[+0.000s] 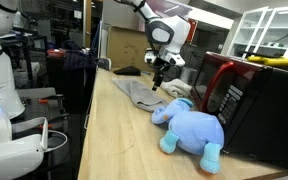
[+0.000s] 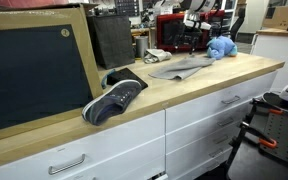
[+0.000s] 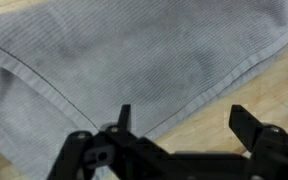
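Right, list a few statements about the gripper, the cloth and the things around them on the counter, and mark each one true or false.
1. The gripper hangs over the grey cloth. True.
2. Its fingers are clamped on a fold of the cloth. False: in the wrist view they stand apart above the cloth and hold nothing.
3. A blue plush toy lies on the wooden counter close to the cloth. True.
4. A dark shoe sits on top of the cloth. False: in an exterior view it lies on bare counter, well apart from the cloth.
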`<action>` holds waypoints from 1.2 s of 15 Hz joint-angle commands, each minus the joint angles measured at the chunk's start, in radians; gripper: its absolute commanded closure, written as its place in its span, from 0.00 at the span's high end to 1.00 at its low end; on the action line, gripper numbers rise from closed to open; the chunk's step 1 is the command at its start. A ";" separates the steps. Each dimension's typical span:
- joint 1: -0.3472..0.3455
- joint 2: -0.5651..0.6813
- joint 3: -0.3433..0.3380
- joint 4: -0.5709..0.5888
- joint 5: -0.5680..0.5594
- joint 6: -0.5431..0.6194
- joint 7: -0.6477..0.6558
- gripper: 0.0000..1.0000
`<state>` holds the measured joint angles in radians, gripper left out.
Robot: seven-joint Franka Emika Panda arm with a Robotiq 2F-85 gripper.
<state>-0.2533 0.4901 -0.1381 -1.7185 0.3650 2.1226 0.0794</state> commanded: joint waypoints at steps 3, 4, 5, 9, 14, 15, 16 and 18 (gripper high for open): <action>-0.011 0.086 0.030 0.130 -0.015 0.019 -0.071 1.00; -0.010 0.099 0.033 0.148 -0.018 0.033 -0.072 1.00; -0.010 0.065 0.028 0.097 -0.013 0.015 -0.046 1.00; -0.013 0.078 0.030 0.105 -0.013 0.018 -0.048 1.00; -0.041 0.079 0.063 0.105 0.003 0.084 -0.197 1.00; -0.051 0.080 0.070 0.109 0.003 0.099 -0.239 1.00; -0.064 0.086 0.077 0.116 -0.001 0.103 -0.286 1.00; -0.081 0.094 0.086 0.118 -0.009 0.097 -0.360 1.00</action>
<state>-0.2978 0.5696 -0.0788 -1.6176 0.3594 2.2130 -0.1777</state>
